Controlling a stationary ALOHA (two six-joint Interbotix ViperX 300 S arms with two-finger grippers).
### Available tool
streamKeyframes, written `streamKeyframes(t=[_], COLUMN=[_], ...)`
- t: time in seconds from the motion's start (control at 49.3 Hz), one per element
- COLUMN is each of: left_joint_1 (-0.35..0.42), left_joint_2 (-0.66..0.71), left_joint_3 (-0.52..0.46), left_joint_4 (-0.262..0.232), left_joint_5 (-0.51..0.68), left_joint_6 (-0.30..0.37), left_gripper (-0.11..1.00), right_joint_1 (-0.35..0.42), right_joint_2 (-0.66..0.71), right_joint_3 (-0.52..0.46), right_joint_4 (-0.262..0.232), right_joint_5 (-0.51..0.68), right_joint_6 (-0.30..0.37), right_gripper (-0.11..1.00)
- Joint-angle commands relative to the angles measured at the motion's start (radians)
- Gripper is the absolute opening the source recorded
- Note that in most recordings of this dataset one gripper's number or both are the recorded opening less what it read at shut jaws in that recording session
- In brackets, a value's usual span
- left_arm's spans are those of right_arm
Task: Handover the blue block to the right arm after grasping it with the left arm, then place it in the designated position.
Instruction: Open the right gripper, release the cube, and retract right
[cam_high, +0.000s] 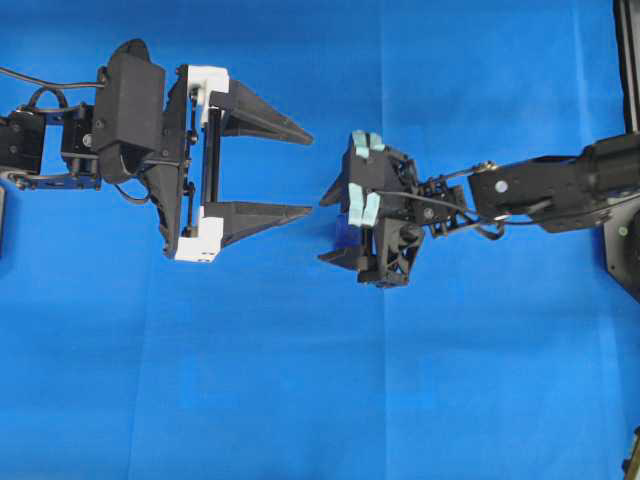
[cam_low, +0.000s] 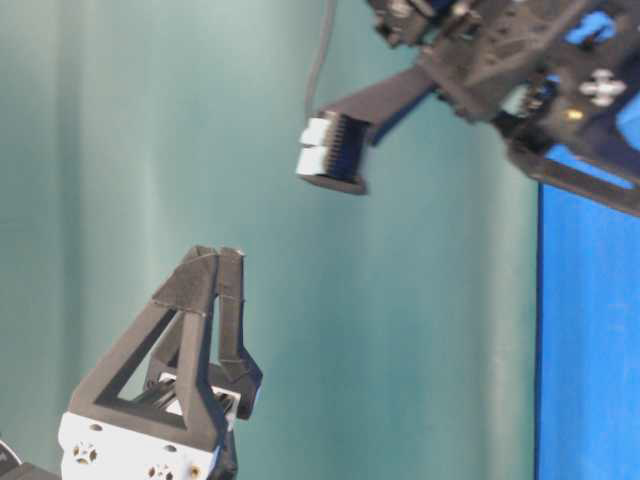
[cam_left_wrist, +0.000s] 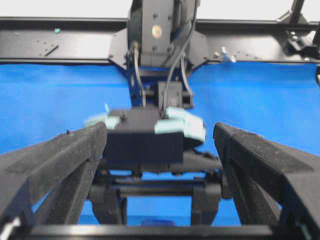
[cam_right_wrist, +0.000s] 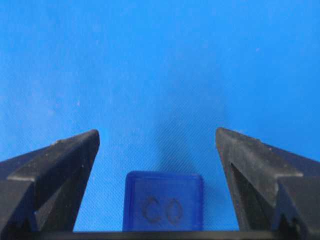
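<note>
A: Bright blue cloth (cam_high: 300, 400) covers the desk. Where's the blue block (cam_right_wrist: 163, 201)?

B: Bottom centre of the right wrist view, on the cloth between the right gripper (cam_high: 335, 225) fingers, spread apart, untouched.

A: Left gripper (cam_high: 305, 170)?

B: Fingers wide apart, holding nothing.

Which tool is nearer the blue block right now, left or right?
Right. The right tool is open and straddles the blue block, which lies on the cloth between its fingers. The left tool is open and empty, off to the block's left in the overhead view.
</note>
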Motion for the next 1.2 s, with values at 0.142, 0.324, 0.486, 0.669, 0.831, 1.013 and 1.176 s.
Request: streamKeyframes(t=[0.142,0.324,0.486,0.669,0.831,1.013,1.176], left_joint_1=[-0.002,0.000,0.000,0.000,-0.002,0.000,0.000], left_joint_2=[-0.023,-0.023,-0.023,-0.023,-0.025,-0.028,-0.028], left_joint_3=[-0.014,-0.015,-0.017,-0.015,-0.014,-0.011,-0.012], left_joint_4=[0.003,0.002,0.002,0.002,0.002,0.002,0.002], left_joint_5=[-0.005,-0.006,-0.006,-0.006,-0.006,-0.006,-0.006], left_joint_6=[0.002,0.003,0.003,0.003,0.003,-0.003,-0.002], left_gripper=[0.93,0.93,0.93,0.93,0.93,0.93,0.93], right_joint_1=[0.014,0.018,0.020,0.025,0.035,0.044,0.044], right_joint_2=[-0.167,-0.293,-0.396,-0.494,-0.568,-0.635,-0.649], right_joint_3=[-0.018,-0.012,-0.011,-0.009,-0.002,0.020,0.026], right_joint_4=[-0.002,-0.011,-0.018,-0.028,-0.040,-0.040,-0.040], right_joint_5=[0.132,0.241,0.331,0.397,0.445,0.457,0.457], right_joint_6=[-0.005,-0.008,-0.008,-0.009,-0.009,-0.009,-0.009], right_gripper=[0.89,0.89,0.89,0.89,0.89,0.89,0.89])
